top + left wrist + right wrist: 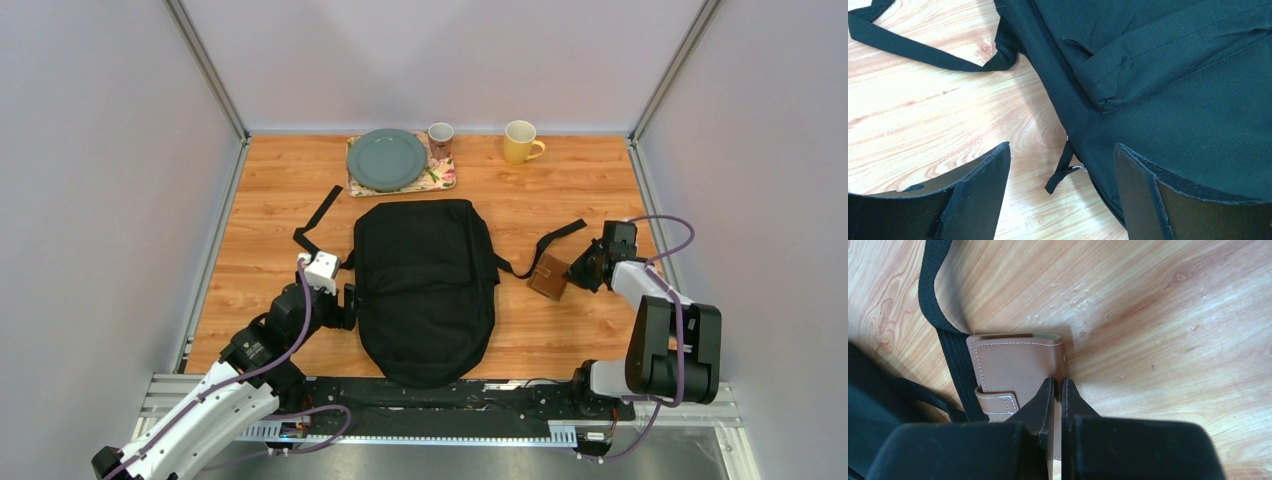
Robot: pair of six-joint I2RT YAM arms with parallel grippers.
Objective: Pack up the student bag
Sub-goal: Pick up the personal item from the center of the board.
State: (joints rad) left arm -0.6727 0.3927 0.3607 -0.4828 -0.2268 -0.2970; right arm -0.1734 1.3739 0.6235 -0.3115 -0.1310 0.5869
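The large black soft fabric backpack lies flat at table centre with its rounded end toward 6 o'clock. Its long black straps trail toward 10 and 3 o'clock. My left gripper sits at its 9 o'clock edge, fingers apart, and a small black zip pull shows between them. My right gripper is clamped on the small brown leather wallet at the backpack's 3 o'clock. My fingers hide the wallet's near part.

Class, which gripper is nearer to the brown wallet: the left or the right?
Right. The right gripper pinches an edge of the brown wallet; the left gripper hangs open at the opposite side of the student bag, which lies between them.
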